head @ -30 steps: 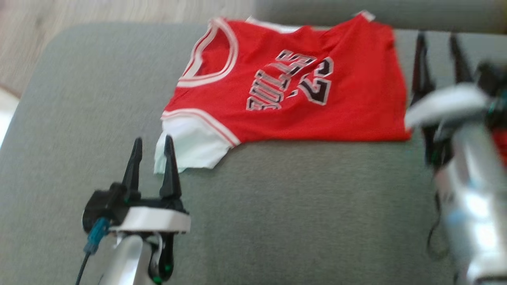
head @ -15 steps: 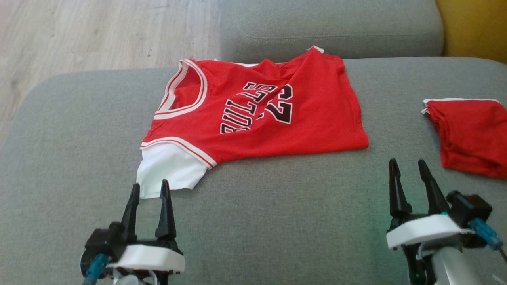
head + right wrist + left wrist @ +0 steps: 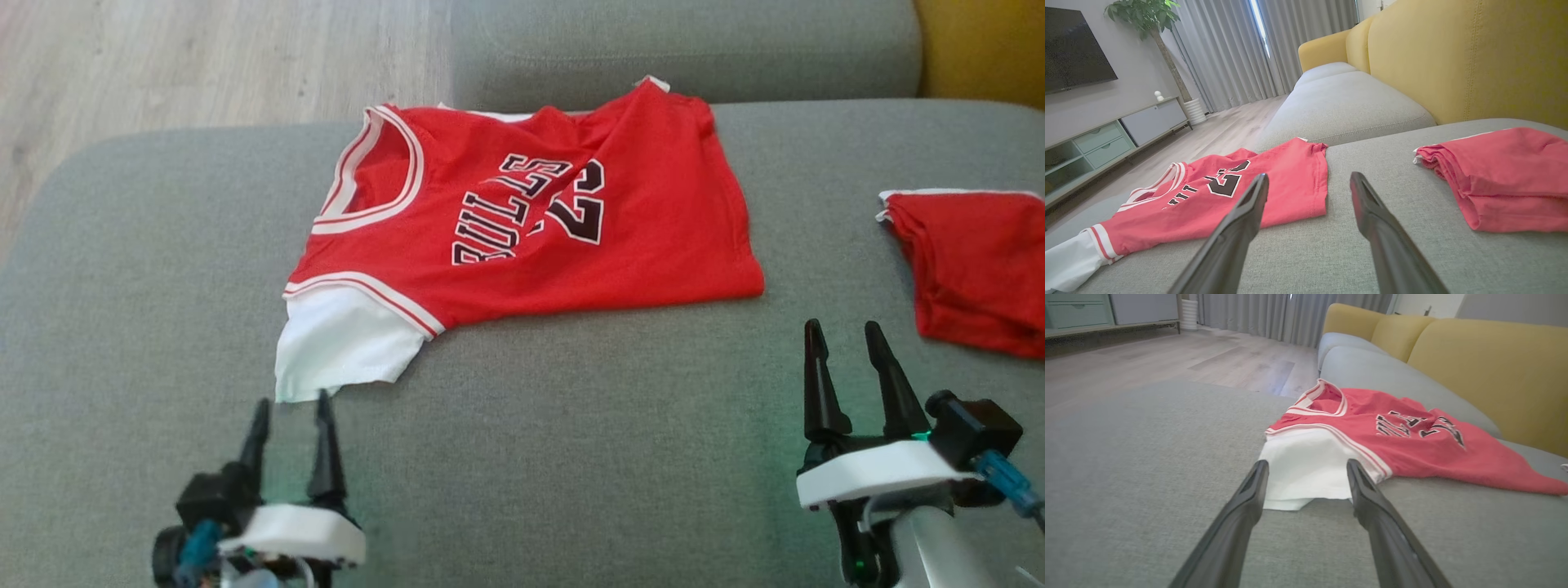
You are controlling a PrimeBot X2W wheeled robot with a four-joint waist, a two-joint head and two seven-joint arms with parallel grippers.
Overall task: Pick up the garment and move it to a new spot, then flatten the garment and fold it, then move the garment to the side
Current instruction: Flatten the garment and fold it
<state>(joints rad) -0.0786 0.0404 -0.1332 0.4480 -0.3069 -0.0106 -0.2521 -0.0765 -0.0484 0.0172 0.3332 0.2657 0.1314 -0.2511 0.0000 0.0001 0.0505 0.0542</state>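
Note:
A red jersey [image 3: 571, 220] with black lettering, white trim and a white sleeve lies partly spread on the grey sofa seat [image 3: 571, 457]. In the left wrist view the jersey [image 3: 1412, 437] lies just beyond my fingers, its white sleeve nearest. My left gripper [image 3: 290, 404] is open and empty, its tips just short of the sleeve's lower edge. My right gripper [image 3: 845, 331] is open and empty over bare cushion, below the jersey's right hem. The right wrist view has the jersey [image 3: 1216, 192] ahead on the left.
A second red garment [image 3: 971, 269], folded, lies at the seat's right edge, seen also as the folded garment [image 3: 1506, 175] in the right wrist view. The yellow backrest [image 3: 1453, 61] rises behind. Wooden floor [image 3: 204, 65] lies past the cushion's far left edge.
Over the second the head camera swung and steadied. My right arm dropped from beside the jersey's hem to the lower right. The left gripper drew back slightly from the sleeve.

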